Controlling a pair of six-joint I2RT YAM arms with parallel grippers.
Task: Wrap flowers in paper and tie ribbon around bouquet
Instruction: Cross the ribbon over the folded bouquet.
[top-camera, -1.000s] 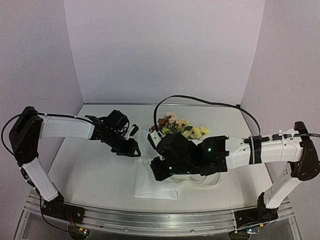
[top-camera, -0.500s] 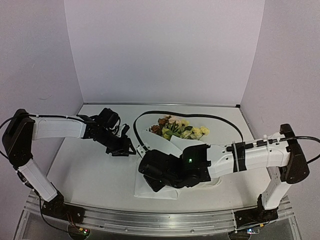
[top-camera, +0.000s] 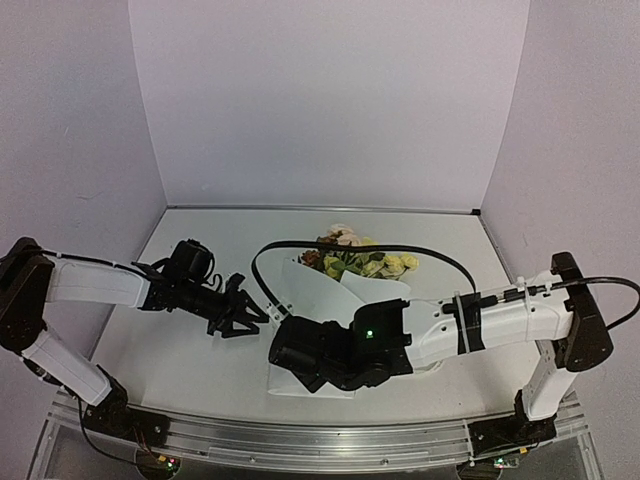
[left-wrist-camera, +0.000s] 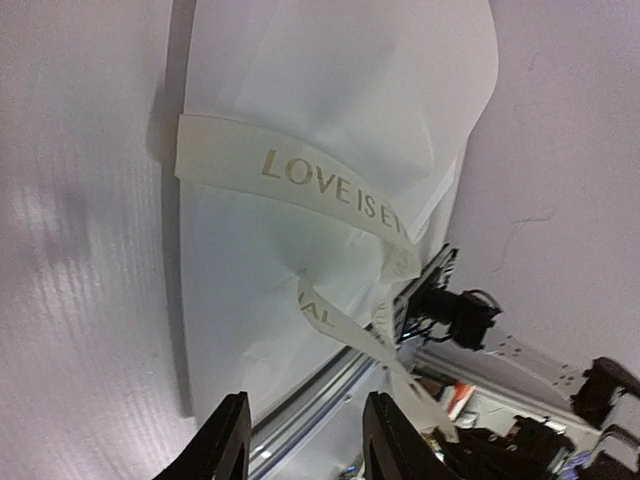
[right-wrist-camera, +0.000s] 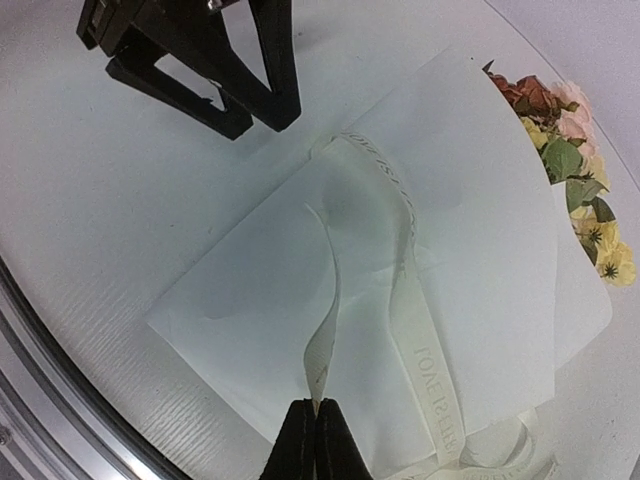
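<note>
The bouquet lies on the table, with white paper (top-camera: 318, 288) folded over the stems. Yellow, pink and cream flowers (top-camera: 362, 258) show at its far end. A cream ribbon (right-wrist-camera: 412, 300) printed "LOVE IS" crosses the paper (right-wrist-camera: 470, 200) and loops over its edge. My right gripper (right-wrist-camera: 317, 420) is shut on the ribbon's free end, which is lifted just above the paper's near corner. My left gripper (top-camera: 248, 314) hangs open and empty, left of the paper. In the left wrist view, its fingers (left-wrist-camera: 232, 440) frame the ribbon (left-wrist-camera: 330, 190) and paper (left-wrist-camera: 300, 90) ahead.
The right arm (top-camera: 480, 318) reaches across the bouquet's near side, and its black cable (top-camera: 350, 246) arcs over the flowers. The table's metal front rail (top-camera: 320, 440) runs just below the paper. White walls close the back and sides.
The right gripper moved left and toward the front edge with the ribbon end, uncovering more of the paper. The left arm drew back to the left and lower.
</note>
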